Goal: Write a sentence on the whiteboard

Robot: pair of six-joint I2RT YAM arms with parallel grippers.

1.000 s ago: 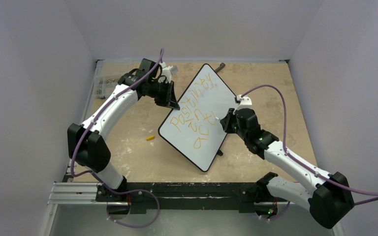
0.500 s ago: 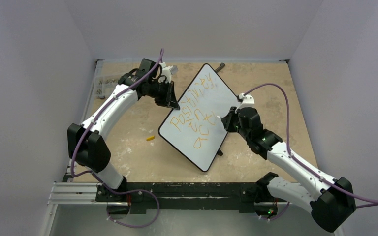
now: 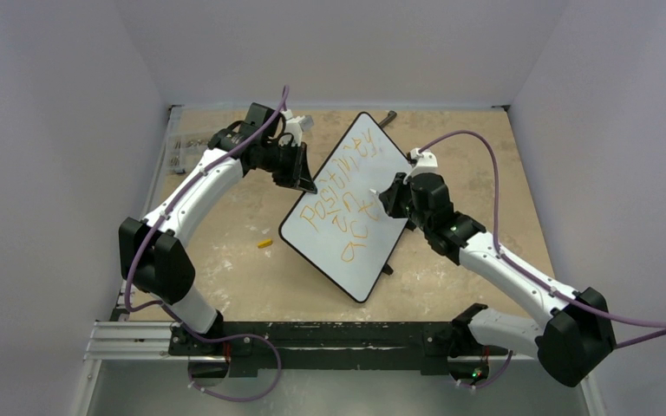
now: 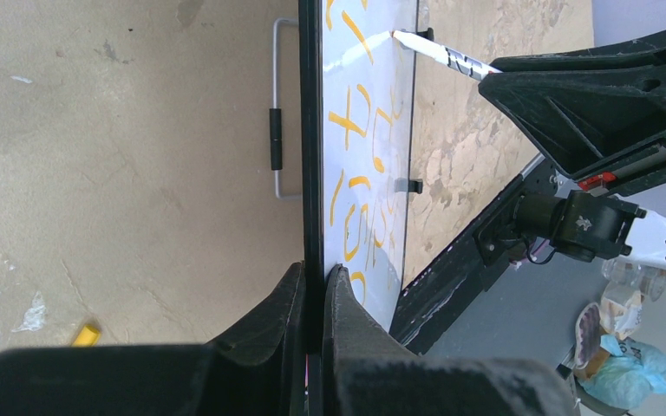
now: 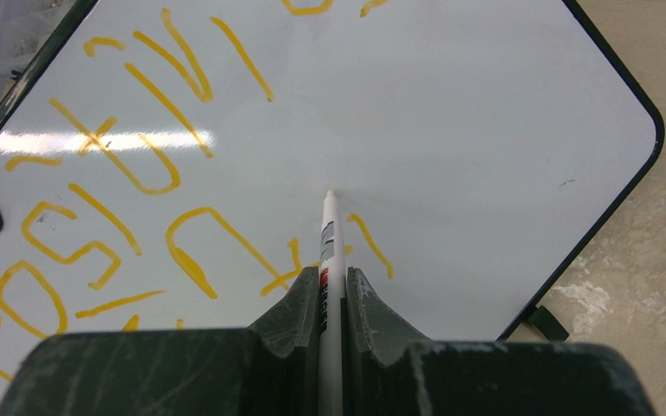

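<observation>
The whiteboard [image 3: 371, 260] stands tilted on the table, corner-on to me. The sentence [image 3: 340, 198] is orange-yellow lettering in three lines; the third line ends after "act". My left gripper [image 3: 303, 182] is shut on the board's left edge, with the black frame [image 4: 312, 130] pinched between the jaws [image 4: 312, 270]. My right gripper [image 3: 390, 201] is shut on a white marker [image 5: 330, 247]. The marker's tip rests at or just off the bare board, just beyond the last letter. The marker also shows in the left wrist view [image 4: 438, 54].
A small yellow cap [image 3: 264, 243] lies on the table left of the board. The board's black foot [image 5: 546, 322] and its wire stand [image 4: 276, 139] stick out. Small clutter [image 3: 182, 147] sits at the far left edge. Walls close in the table on three sides.
My right gripper has moved left and away from me, carrying the marker further over the board. The left gripper and the board have not moved.
</observation>
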